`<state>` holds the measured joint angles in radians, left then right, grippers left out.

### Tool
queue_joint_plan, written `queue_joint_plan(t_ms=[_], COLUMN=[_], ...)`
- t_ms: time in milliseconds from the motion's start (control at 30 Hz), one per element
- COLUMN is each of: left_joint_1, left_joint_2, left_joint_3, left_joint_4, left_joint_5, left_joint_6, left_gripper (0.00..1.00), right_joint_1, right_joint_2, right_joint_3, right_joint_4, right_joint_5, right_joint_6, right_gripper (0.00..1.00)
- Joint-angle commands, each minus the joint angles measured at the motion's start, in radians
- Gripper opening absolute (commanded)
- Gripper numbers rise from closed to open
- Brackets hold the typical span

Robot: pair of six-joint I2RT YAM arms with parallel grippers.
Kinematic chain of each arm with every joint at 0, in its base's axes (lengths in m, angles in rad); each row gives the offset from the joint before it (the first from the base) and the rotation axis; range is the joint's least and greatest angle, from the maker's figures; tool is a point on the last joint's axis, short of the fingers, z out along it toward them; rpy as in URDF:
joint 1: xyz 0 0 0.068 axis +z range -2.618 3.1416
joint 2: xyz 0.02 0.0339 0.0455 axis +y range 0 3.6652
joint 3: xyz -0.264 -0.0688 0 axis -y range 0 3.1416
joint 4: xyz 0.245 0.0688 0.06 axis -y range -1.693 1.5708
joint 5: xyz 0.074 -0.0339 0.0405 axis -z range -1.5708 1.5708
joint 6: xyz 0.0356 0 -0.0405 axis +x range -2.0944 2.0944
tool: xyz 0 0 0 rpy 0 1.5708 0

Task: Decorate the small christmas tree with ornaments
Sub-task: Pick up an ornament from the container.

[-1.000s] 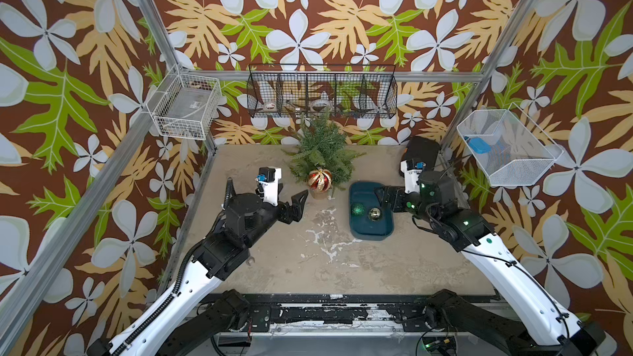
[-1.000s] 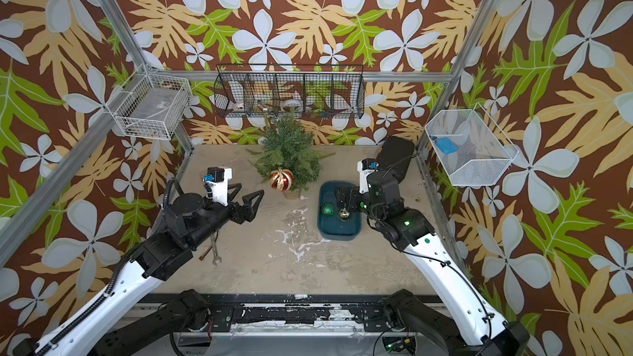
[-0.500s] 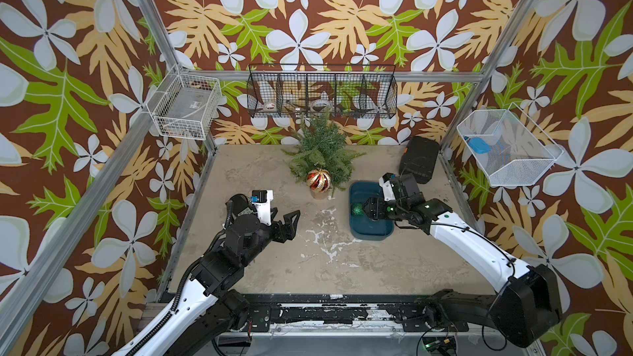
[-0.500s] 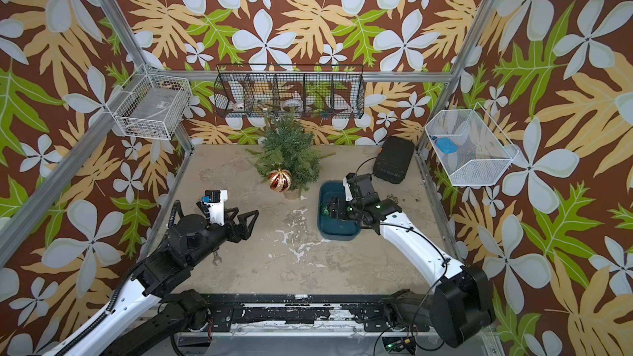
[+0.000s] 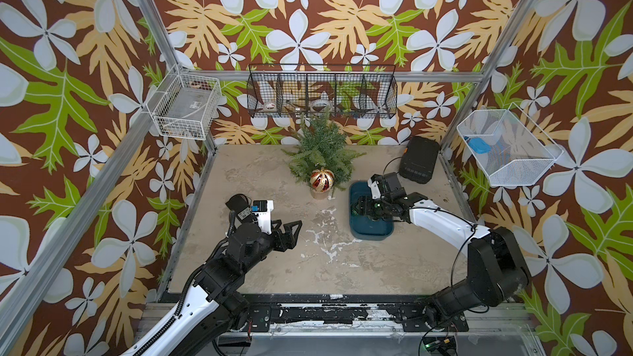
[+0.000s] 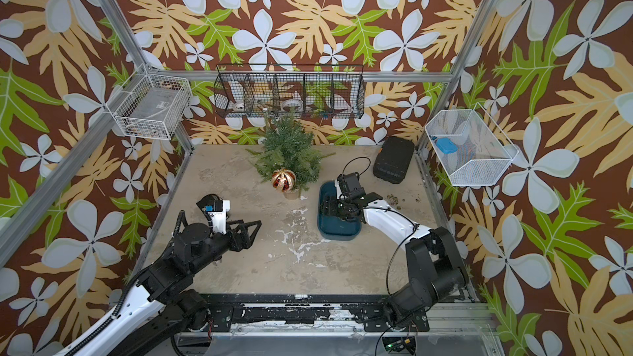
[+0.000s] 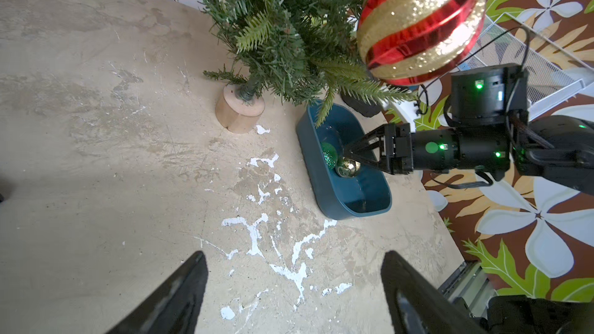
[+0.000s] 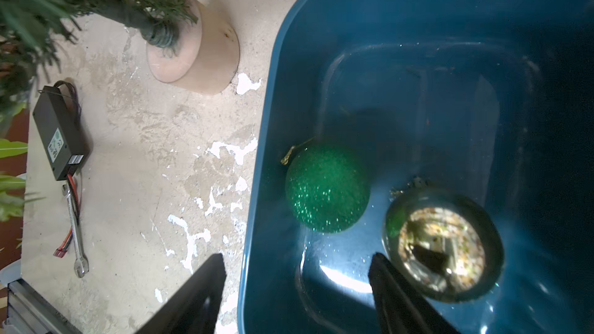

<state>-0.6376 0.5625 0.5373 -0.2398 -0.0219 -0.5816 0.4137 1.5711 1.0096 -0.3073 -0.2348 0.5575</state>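
**Carefully now: an off-centre pinch could send a bauble rolling**

The danger is round, slick baubles and one jaw close to the tub [image 5: 363, 231] wall. From left: left gripper [image 5: 294, 233] hovers over the table [image 5: 342, 268], jaws wide and empty. The tree [image 5: 322, 152] at the back carries the red bauble [image 5: 322, 179] low in front. Right gripper [image 8: 299, 257] reaches into the tub, jaws apart, gripping nothing, with the green bauble [image 8: 326, 187] just ahead and the gold bauble [image 8: 442, 242] beside one jaw.

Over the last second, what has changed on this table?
The right pincer dropped into the teal bin beside the green bauble and gold bauble, gripping neither. The left pincer drew back from the small christmas tree, open. All three baubles stayed put.
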Motion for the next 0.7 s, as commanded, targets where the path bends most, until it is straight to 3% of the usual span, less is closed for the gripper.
queue_joint_plan(t_ms=[0, 433, 667], left_joint_1=[0.0, 0.0, 0.0], left_joint_2=[-0.007, -0.011, -0.009], left_joint_3=[-0.003, -0.012, -0.016], left_joint_4=[0.027, 0.03, 0.031], left_joint_5=[0.009, 0.014, 0.013], left_joint_6=[-0.02, -0.026, -0.026], left_gripper=[0.86, 0.86, 0.84], right_joint_1=[0.002, 0.003, 0.003], right_joint_2=[0.03, 0.142, 0.18], right_joint_3=[0.011, 0.027, 0.039], right_joint_4=[0.034, 0.055, 0.084], right_joint_5=[0.019, 0.08, 0.078], right_joint_6=[0.01, 0.027, 0.035], right_gripper=[0.74, 0.72, 0.75])
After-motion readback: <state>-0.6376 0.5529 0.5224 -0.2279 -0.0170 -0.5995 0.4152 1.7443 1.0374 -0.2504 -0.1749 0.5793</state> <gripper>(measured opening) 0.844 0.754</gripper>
